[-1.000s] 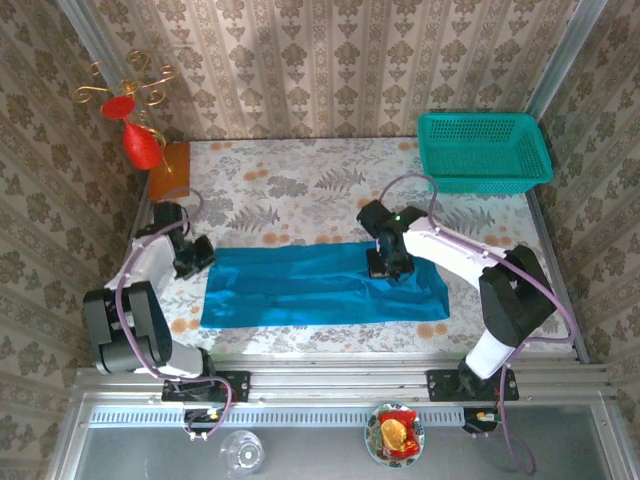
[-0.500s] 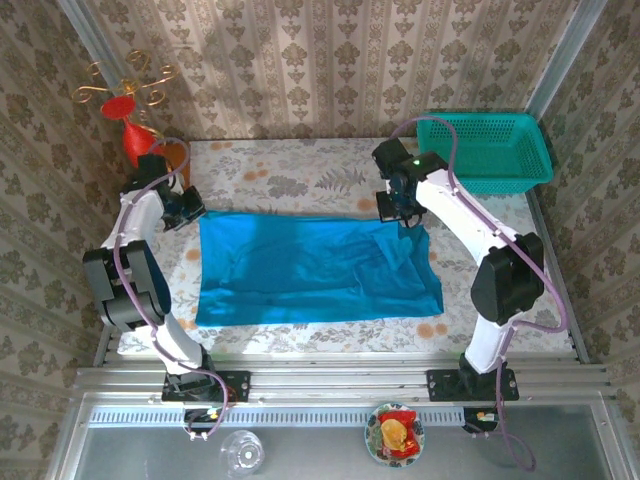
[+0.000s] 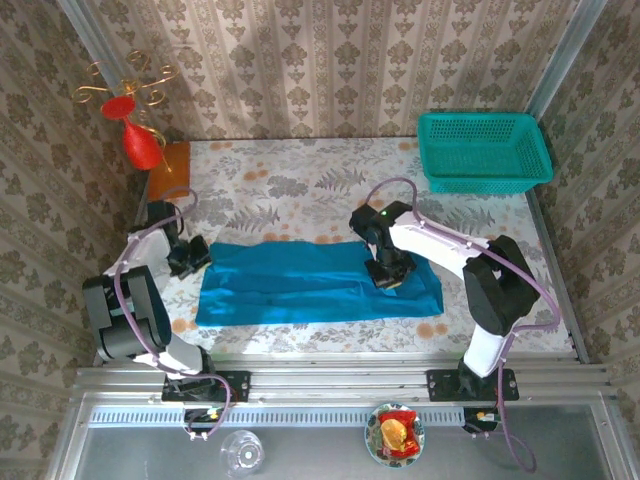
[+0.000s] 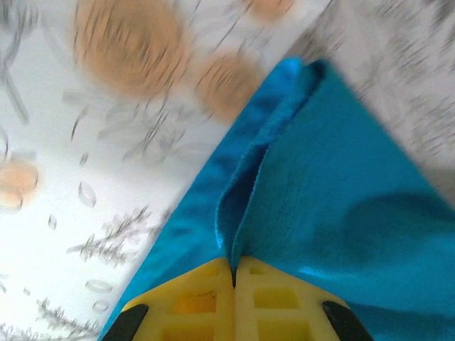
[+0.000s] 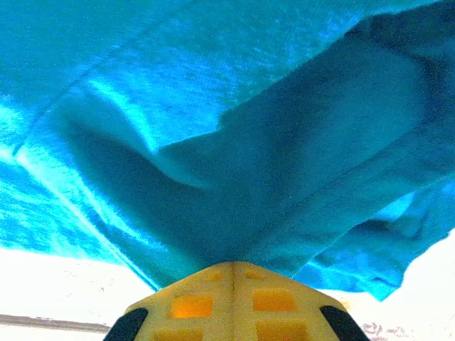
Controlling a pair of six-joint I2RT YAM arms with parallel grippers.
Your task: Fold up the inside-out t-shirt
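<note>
Blue inside-out t-shirt lies as a long, creased folded band across the near half of the floral table | left gripper: jaws pressed together on the band's left edge | right gripper: clamped on a cloth fold toward the right end | bare tabletop behind; teal mesh basket at the far right corner, well apart.
</note>
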